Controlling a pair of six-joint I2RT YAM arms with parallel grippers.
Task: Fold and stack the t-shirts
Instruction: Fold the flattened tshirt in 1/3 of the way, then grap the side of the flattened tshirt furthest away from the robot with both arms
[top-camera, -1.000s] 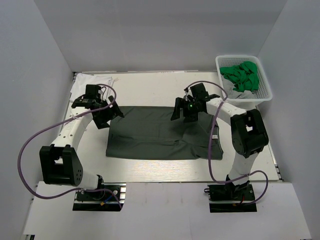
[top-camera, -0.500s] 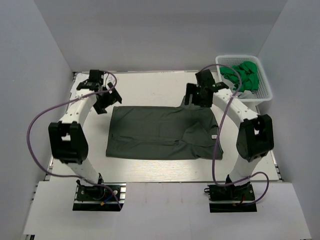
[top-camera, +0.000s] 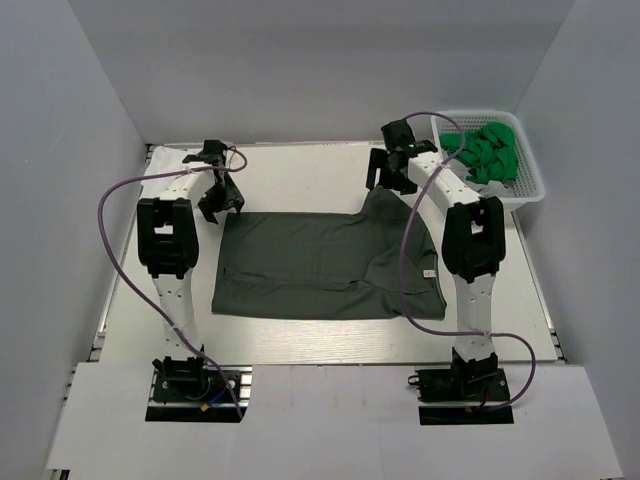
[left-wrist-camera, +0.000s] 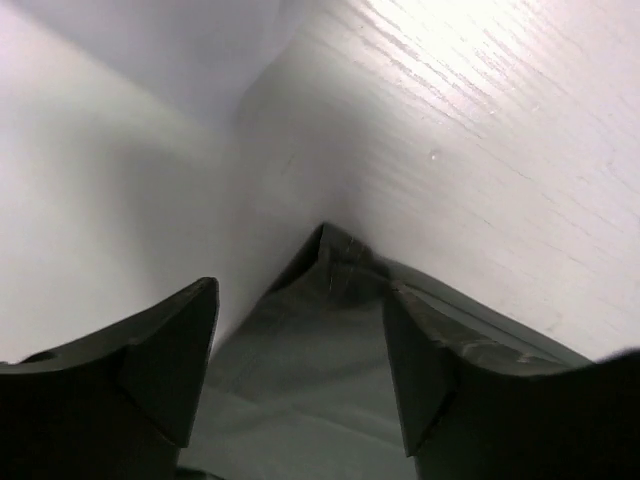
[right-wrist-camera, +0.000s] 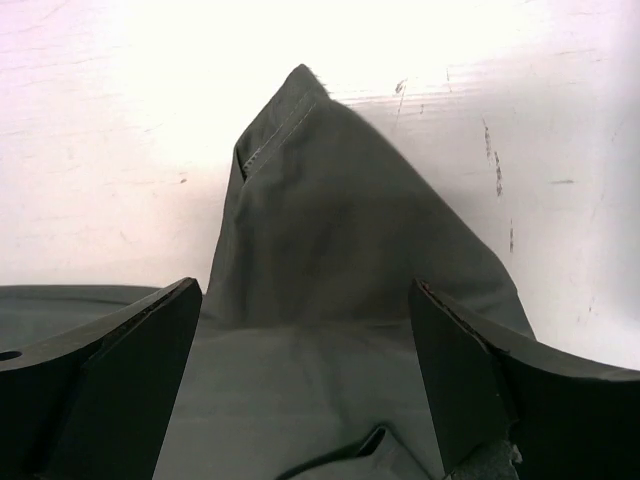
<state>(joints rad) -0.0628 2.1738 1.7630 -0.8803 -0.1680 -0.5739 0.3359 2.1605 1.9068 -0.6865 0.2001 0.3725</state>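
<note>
A dark olive-grey t-shirt (top-camera: 320, 265) lies folded flat in the middle of the white table (top-camera: 300, 180). My left gripper (top-camera: 224, 200) hovers at its far left corner. In the left wrist view that corner (left-wrist-camera: 335, 255) sits between the fingers (left-wrist-camera: 172, 360) of the open left gripper (left-wrist-camera: 300, 365), which are not pressed on it. My right gripper (top-camera: 386, 180) is at the far right, where the cloth rises to a point (top-camera: 374, 202). The right wrist view shows this peak (right-wrist-camera: 300, 110) and the shirt (right-wrist-camera: 330, 300) between the wide-open jaws of the right gripper (right-wrist-camera: 305, 380).
A white mesh basket (top-camera: 524, 192) holding green items (top-camera: 485, 152) stands at the far right corner, just beyond the right arm. Grey walls close in the table on three sides. Purple cables (top-camera: 110, 215) loop off both arms.
Both arms have stretched out and moved their grippers toward the far edge of the shirt. The shirt's far right corner now stands up in a point. The left jaws have narrowed a little.
</note>
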